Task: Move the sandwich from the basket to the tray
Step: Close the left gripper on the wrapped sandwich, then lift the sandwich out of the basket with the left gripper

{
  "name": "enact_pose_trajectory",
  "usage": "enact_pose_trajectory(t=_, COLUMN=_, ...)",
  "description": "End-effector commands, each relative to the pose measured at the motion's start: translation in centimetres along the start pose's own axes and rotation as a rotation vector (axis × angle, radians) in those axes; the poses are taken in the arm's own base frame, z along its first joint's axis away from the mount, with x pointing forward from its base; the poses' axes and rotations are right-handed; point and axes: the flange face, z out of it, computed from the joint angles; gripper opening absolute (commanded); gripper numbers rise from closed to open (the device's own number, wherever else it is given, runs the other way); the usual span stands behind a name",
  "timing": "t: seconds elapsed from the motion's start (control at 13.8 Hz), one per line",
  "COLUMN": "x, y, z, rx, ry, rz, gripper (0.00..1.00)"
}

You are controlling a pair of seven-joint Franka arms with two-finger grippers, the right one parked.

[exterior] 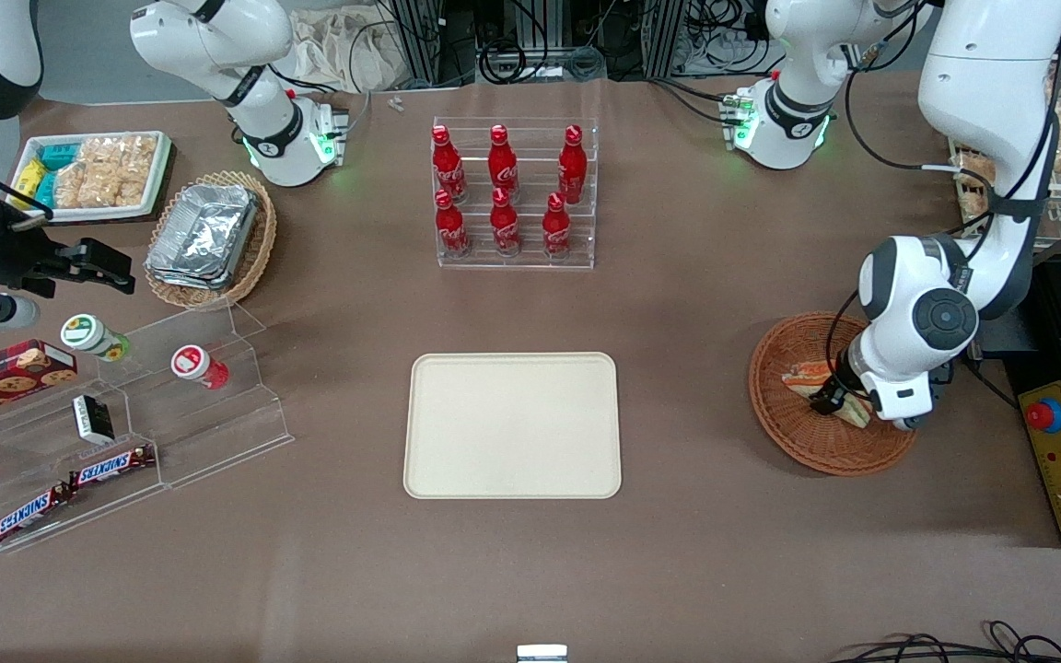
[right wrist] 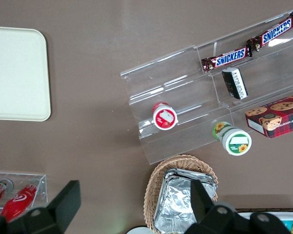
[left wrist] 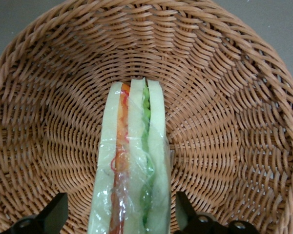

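While the working arm bends low over its own end of the table (exterior: 696, 387), the gripper (exterior: 839, 398) sits down inside the round reddish-brown basket (exterior: 793, 433), right at the sandwich (exterior: 807, 376). The sandwich lies in the basket, partly hidden under the wrist. The cream tray (exterior: 512, 425) rests bare at the table's middle, well apart from the basket, with the rack of red bottles (exterior: 514, 193) farther from the front camera than the tray.

From the left wrist camera, the wrapped sandwich (left wrist: 132, 165) stands on edge on the woven floor of the basket (left wrist: 234, 122), its orange and green layers showing between slices of white bread. The two dark fingers (left wrist: 53, 212) are spread wide, one on each side of the sandwich and neither touching it; they hold nothing.

From the right wrist camera, a corner of the tray (right wrist: 17, 73) shows.
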Motion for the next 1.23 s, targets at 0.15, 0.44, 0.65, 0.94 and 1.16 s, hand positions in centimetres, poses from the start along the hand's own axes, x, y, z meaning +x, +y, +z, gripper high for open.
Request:
enact_pose_trajectory(t=0.15, x=0.1, y=-0.1, z=-0.1, rx=-0.012, ry=0.024, rz=-0.010, gripper=0.16)
enact_pose_trajectory(t=0.44, x=0.4, y=0.0, z=-4.5, rx=-0.050, ry=0.053, rz=0.007, gripper=0.12)
enact_pose_trajectory(t=0.65, x=0.0, y=0.3, z=-9.9, rx=-0.026, ry=0.057, rz=0.050, gripper=0.10)
enact_pose_trajectory(t=0.94, x=-3.0, y=1.6, z=-17.3, rx=-0.004, ry=0.036, rz=0.182, gripper=0.10)
enact_pose_trajectory(t=1.16, x=-6.4, y=3.9, z=-22.4, rx=0.005, ry=-0.045, rz=0.349, gripper=0.10)
